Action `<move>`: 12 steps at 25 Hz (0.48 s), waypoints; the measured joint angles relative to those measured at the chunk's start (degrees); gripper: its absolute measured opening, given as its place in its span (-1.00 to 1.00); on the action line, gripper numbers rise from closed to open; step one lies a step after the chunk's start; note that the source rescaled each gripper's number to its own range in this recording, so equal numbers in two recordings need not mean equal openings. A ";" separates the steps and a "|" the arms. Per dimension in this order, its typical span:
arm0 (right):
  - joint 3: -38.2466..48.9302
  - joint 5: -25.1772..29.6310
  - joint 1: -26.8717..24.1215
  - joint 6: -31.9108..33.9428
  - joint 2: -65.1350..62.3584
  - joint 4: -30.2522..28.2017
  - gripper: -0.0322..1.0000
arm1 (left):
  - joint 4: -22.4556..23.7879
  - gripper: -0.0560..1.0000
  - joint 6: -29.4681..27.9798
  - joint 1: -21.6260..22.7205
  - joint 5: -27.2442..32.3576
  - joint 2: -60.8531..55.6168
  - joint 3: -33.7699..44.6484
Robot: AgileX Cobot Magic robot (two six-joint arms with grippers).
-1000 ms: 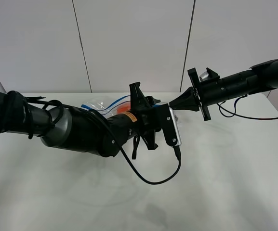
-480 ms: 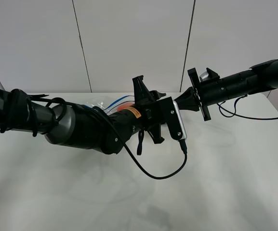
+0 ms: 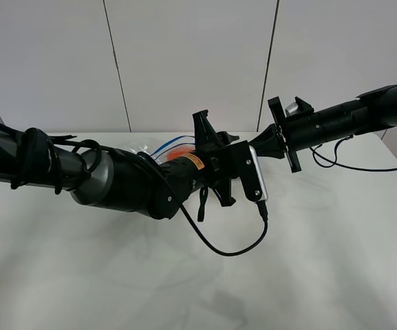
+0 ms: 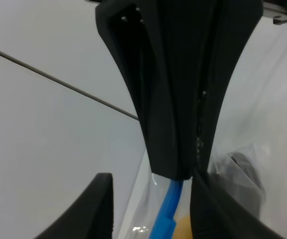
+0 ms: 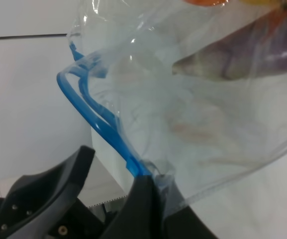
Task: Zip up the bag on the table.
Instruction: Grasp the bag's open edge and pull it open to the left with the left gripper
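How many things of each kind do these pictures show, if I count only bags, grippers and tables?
Bags: 1, the bag
Grippers: 2, the left gripper and the right gripper, only the right one shut on the bag's blue zipper strip
Tables: 1, the table
Total: 4

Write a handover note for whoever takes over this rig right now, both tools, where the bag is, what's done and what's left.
Left tool: still closing on the blue zipper strip of the bag.
Right tool: shut on the same strip at the bag's corner.
The bag is held by the right tool over the far part of the table; in the high view the left arm hides most of it.
Done: the strip is gripped by the right tool.
Left: the right wrist view shows the two blue tracks apart in a loop, so the zip is open there. It probably needs the left tool run along the strip to close it.
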 joint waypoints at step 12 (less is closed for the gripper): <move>0.00 0.22 0.00 0.04 0.00 0.25 -0.94 | 0.00 -0.06 1.23 2.09 1.02 0.06 0.00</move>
